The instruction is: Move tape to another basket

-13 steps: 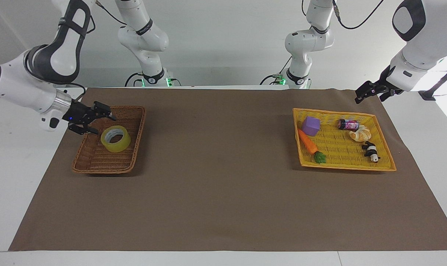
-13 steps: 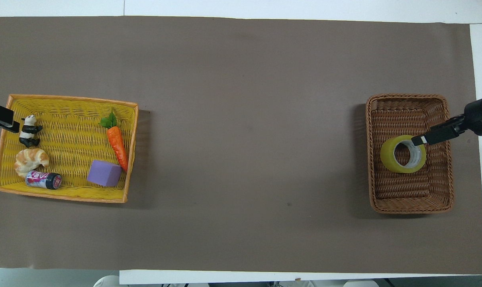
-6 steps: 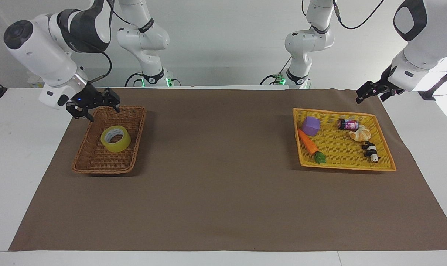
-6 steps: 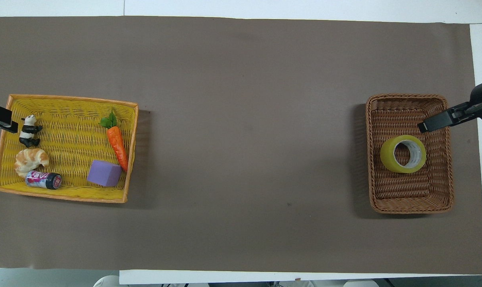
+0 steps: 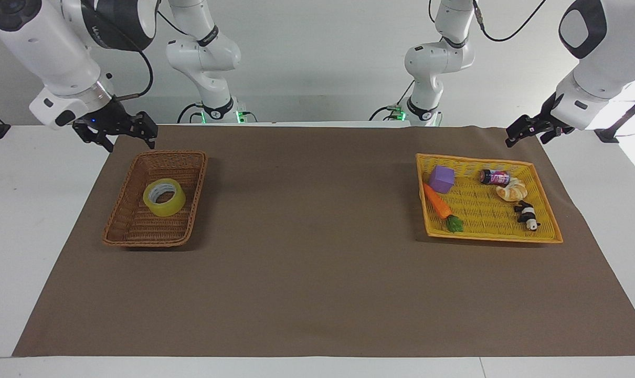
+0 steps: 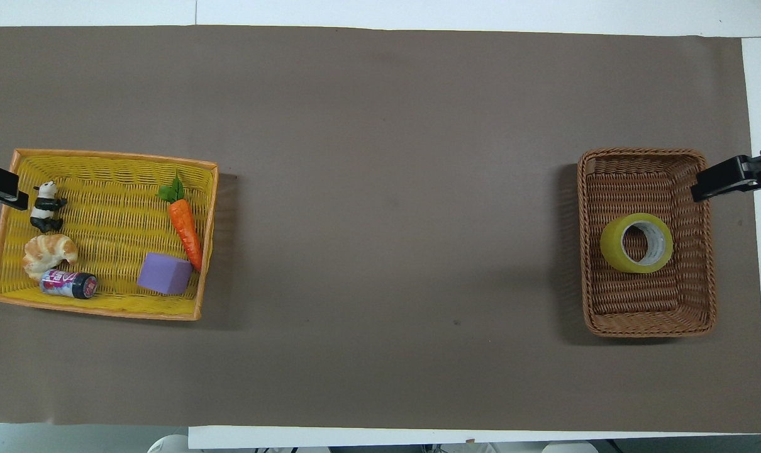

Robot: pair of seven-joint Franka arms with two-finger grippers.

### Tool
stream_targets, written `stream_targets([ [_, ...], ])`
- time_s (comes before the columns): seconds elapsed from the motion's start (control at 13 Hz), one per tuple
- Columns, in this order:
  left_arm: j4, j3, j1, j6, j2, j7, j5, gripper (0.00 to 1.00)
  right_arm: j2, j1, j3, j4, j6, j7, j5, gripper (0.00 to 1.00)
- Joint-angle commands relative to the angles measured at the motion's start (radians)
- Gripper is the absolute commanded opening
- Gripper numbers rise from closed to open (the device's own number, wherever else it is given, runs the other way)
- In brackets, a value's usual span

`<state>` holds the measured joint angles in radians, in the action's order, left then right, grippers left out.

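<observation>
One tape (image 5: pixel 163 197) in basket (image 5: pixel 119 227) | facing view alone shows arm bodies

The tape (image 5: pixel 164 197) lies in the basket (image 5: pixel 119 228) at the right arm's end of the counter (image 5: pixel 317 273). Well apart, at the left arm's end, a tray basket (image 5: pixel 493 237) holds a cube (image 5: pixel 442 179), carrot (image 5: pixel 437 202), can (image 5: pixel 494 177), croissant (image 5: pixel 512 190) and panda figure (image 5: pixel 527 214).

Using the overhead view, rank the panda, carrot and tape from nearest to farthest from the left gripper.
From the left gripper:
1. Panda, in the yellow tray, at its corner under the gripper.
2. Carrot, same tray, inner side.
3. Tape, in the brown basket at the right arm's end.
</observation>
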<state>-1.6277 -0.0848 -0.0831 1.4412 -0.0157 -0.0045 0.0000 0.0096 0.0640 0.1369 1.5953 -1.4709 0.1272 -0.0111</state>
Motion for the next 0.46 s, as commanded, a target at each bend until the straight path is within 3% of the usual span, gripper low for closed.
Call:
stream_targets([
  [0.0, -0.011, 0.003, 0.005, -0.01, -0.012, 0.003, 0.02, 1.0, 0.007, 0.022, 0.036, -0.018, 0.0, -0.021, 0.028, 1.0],
  [0.38, -0.011, 0.003, 0.005, -0.01, -0.012, 0.001, 0.02, 1.0, 0.004, -0.004, 0.037, -0.012, 0.0, -0.026, -0.007, 1.0],
])
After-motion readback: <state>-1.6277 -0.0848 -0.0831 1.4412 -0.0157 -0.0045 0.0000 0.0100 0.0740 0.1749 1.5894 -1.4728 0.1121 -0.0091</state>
